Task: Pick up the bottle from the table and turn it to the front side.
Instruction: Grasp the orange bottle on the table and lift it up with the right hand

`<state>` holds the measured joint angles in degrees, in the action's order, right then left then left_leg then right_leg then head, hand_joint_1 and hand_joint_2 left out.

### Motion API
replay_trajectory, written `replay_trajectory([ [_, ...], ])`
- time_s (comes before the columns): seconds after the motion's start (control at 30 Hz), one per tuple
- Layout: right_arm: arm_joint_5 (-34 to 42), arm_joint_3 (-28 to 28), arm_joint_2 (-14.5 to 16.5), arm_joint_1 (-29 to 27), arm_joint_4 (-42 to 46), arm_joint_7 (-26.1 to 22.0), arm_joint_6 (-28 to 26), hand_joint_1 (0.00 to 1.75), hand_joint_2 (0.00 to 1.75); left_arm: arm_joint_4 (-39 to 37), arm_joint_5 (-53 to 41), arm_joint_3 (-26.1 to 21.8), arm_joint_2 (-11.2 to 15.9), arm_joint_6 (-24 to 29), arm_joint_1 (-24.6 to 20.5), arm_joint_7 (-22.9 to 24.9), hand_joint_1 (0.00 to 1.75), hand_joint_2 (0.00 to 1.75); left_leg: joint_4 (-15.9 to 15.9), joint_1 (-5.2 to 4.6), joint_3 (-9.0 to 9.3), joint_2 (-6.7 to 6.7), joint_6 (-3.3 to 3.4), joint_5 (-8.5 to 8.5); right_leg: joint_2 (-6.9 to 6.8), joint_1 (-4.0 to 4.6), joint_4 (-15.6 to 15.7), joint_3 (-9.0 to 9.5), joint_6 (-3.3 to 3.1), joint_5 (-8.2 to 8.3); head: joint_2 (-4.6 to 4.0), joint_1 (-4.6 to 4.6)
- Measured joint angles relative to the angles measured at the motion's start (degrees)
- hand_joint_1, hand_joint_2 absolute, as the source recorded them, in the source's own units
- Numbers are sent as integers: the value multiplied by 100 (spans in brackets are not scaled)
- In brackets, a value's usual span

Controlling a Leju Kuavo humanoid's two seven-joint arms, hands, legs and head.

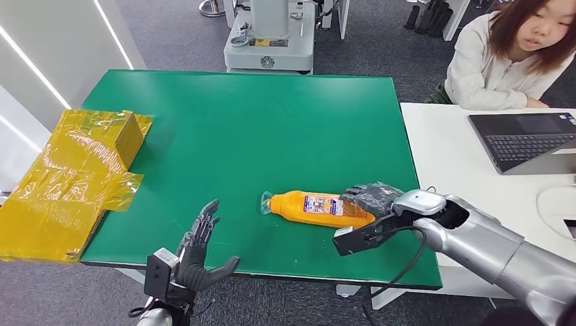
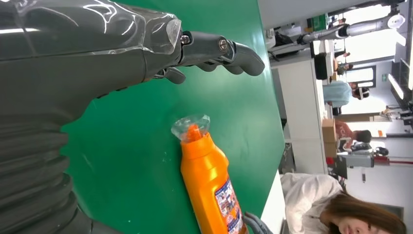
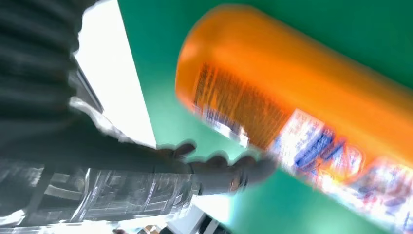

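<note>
One orange bottle (image 1: pixel 319 208) lay on its side on the green table (image 1: pixel 272 122), its base under the right hand (image 1: pixel 370 204) and its clear-capped neck pointing away from that hand, toward the left hand (image 1: pixel 197 251). It looked like a stiff, smooth plastic container, probably light to moderate in weight and a little slippery on its rounded body, so the wide lower half near the label seemed the safest place to grip, not the narrow neck. The right hand was draped over that base end, fingers open and nearly straight along the body and touching it; the hand was not closed in a grasp. The left hand hovered near the table's front edge, well apart from the bottle, fingers spread wide and holding nothing.
</note>
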<state>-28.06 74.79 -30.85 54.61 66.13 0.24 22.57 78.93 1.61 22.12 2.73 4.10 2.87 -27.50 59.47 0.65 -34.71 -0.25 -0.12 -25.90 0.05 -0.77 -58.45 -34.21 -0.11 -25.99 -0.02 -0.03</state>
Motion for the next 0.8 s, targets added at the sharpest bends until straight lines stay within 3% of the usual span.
replay_trajectory([
  [0.4, -641, 138, -109, -531, 494, 253, -843, 0, 175, -26, -77, 4, 7, 251, 109, -111, 0, 175, -2, 1, 2, 1, 0, 0, 0, 1, -1, 2, 0, 0, 0, 1],
  [0.8, -1283, -448, 336, -1640, 475, 522, -1631, 0, 175, -77, -313, 4, 32, 322, 136, -157, 0, 175, -5, 3, 4, 1, -1, 0, 0, 2, -1, 3, 0, -2, 0, -1],
])
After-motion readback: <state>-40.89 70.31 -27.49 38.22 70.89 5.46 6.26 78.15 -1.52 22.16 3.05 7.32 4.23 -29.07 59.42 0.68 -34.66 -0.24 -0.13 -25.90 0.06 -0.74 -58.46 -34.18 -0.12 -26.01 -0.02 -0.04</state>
